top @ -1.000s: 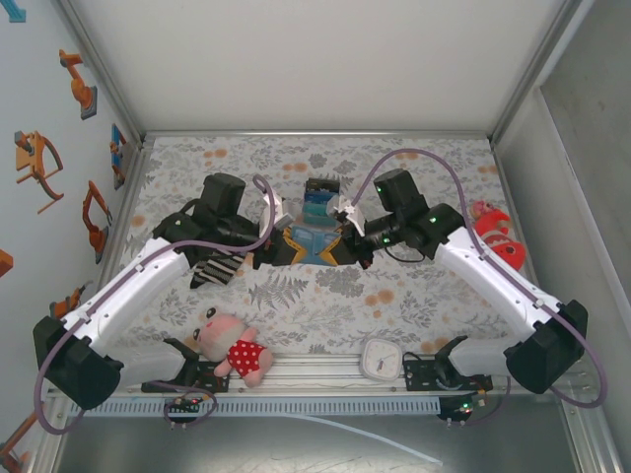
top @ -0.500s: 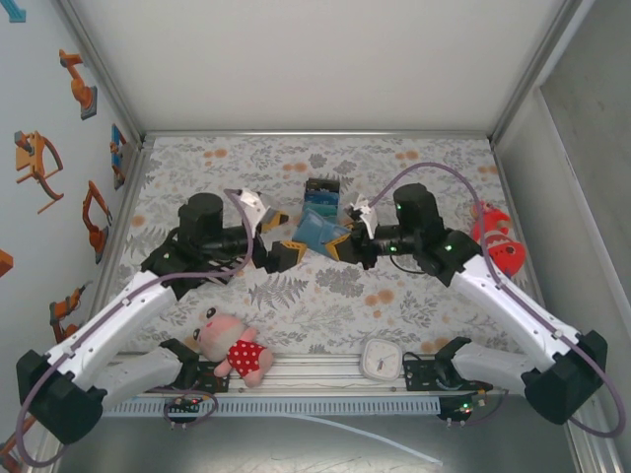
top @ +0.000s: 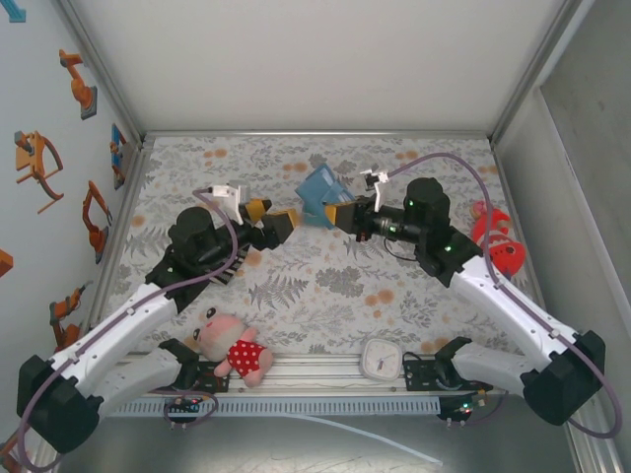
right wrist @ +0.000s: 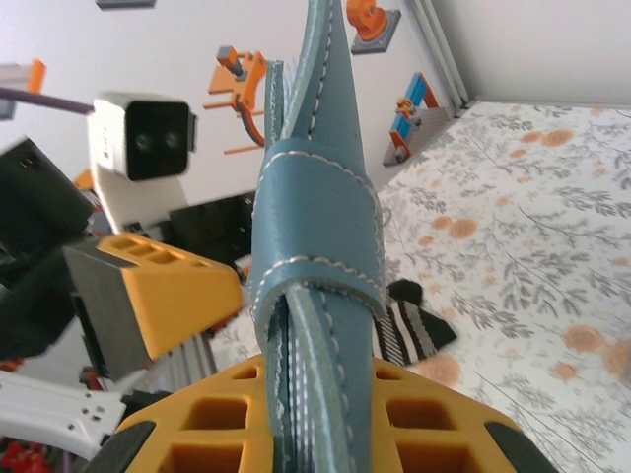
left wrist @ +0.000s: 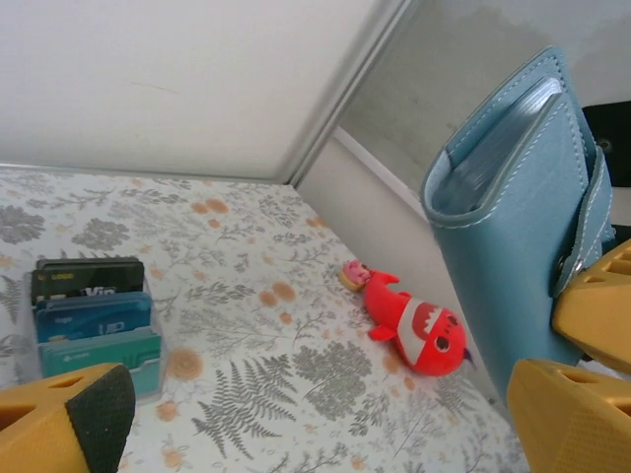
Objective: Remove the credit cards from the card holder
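Two claws met above the far middle of the flowered table (top: 325,286). The right claw (top: 337,211) was nearly closed, pinching the wallet (top: 315,185) by one edge between its yellow fingers and holding it clear of the table. The wallet was blue, folded shut and stood roughly upright with a slight tilt. A stitched strap was wrapped across its open edge, and clear sleeves showed at its top end.

The left claw (top: 274,217) gaped wide and held nothing. It sat just to the left of the wallet, at about the same height. From the left wrist, one of its fingers lay just below the wallet, though whether they touched could not be told.

Three cards (left wrist: 89,317) stood on the table in a small clear stand (left wrist: 148,367), black at the back, blue in the middle and teal in front. They were apart from both claws.

A red plush (top: 496,239) lay by the right wall. A striped sock (right wrist: 409,330) lay on the table beyond the wallet, seen from the right wrist. A pink doll (top: 232,345) and a white clock (top: 380,360) rested at the near edge between the arm bases
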Available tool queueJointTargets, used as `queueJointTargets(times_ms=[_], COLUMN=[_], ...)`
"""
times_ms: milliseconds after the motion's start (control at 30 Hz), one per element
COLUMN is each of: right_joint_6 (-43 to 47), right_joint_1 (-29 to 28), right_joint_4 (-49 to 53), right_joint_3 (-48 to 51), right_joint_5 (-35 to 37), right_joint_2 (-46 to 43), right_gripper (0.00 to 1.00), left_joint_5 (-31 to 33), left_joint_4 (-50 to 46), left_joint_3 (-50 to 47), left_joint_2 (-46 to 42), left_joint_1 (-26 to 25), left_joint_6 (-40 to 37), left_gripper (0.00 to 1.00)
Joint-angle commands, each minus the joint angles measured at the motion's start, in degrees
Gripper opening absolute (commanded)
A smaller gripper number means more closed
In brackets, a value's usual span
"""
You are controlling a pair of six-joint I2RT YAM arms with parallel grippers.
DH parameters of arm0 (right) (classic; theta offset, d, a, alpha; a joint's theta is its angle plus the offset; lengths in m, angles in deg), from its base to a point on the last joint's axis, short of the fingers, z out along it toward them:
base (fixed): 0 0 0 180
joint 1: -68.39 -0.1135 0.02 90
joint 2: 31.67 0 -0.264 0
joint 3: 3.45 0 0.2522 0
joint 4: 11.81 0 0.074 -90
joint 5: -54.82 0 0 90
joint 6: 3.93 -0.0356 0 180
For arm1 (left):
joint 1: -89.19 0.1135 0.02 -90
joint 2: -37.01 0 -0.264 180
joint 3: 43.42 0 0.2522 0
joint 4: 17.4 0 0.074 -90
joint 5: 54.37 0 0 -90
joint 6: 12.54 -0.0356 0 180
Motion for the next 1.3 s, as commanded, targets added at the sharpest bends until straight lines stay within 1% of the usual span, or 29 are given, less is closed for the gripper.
queueJointTargets(times_ms=[0,33,133,233,367,533,633,733,767,800,900,1000,1067,1133,1200,1267], right_joint_6=[-7.8,-8.8,-11.5,-14.0,-15.9,-15.7,-15.9,-15.3,-14.3,-12.6,-6.5,0.4,3.7,6.0,7.6,8.8], right_joint_1=[0.3,0.3,0.3,0.3,0.3,0.3,0.3,0.3,0.3,0.3,0.3,0.3,0.3,0.4,0.4,0.4], right_joint_4=[-10.9,-12.1,-15.5,-19.0,-21.4,-19.9,-18.9,-17.2,-15.3,-12.4,-3.2,6.5,11.0,14.0,15.8,16.8], right_joint_3=[1.0,1.1,1.6,2.2,2.4,2.4,2.4,2.3,1.9,1.5,0.3,-1.4,-2.1,-2.5,-3.1,-3.9], right_joint_5=[-3.6,-4.2,-6.2,-7.7,-9.3,-10.9,-11.7,-12.1,-12.0,-11.5,-7.4,-1.3,3.0,6.5,8.2,8.7], right_joint_2=[0.5,0.7,1.6,2.3,3.1,4.3,5.4,5.9,5.6,5.1,2.3,-1.3,-3.8,-5.9,-7.3,-7.9], right_gripper=[0.0,0.0,0.0,0.0,0.0,0.0,0.0,0.0,0.0,0.02,0.3,0.47,0.56,0.68,0.77,0.83], left_joint_5=[-5.5,-7.3,-13.1,-17.3,-18.1,-18.8,-18.6,-18.5,-18.5,-18.4,-17.6,-17.3,-16.5,-16.1,-16.3,-17.6], left_joint_4=[13.1,15.9,23.5,27.5,29.5,32.0,32.3,32.2,32.1,31.8,27.8,21.0,14.3,6.7,0.7,-4.7], left_joint_3=[-0.2,-0.3,0.3,1.7,2.1,2.3,2.8,3.2,3.3,3.4,4.0,5.3,6.8,8.7,10.5,12.3], left_joint_2=[1.8,2.7,5.7,8.1,10.0,10.7,11.0,11.3,11.4,11.3,10.5,9.1,8.1,7.2,6.6,6.5], left_joint_1=[-0.1,-0.1,-0.1,-0.3,-0.4,-0.7,-0.7,-0.7,-0.7,-0.7,-0.7,-0.7,-0.7,-0.7,-0.7,-0.7], left_joint_6=[5.5,6.5,8.6,9.8,10.1,10.1,9.5,9.1,9.0,8.8,7.5,5.0,2.8,0.4,-1.5,-3.1], left_gripper=[0.98,0.99,0.85,0.75,0.59,0.49,0.37,0.23,0.18,0.15,0.05,0.0,0.0,0.0,0.0,0.0])
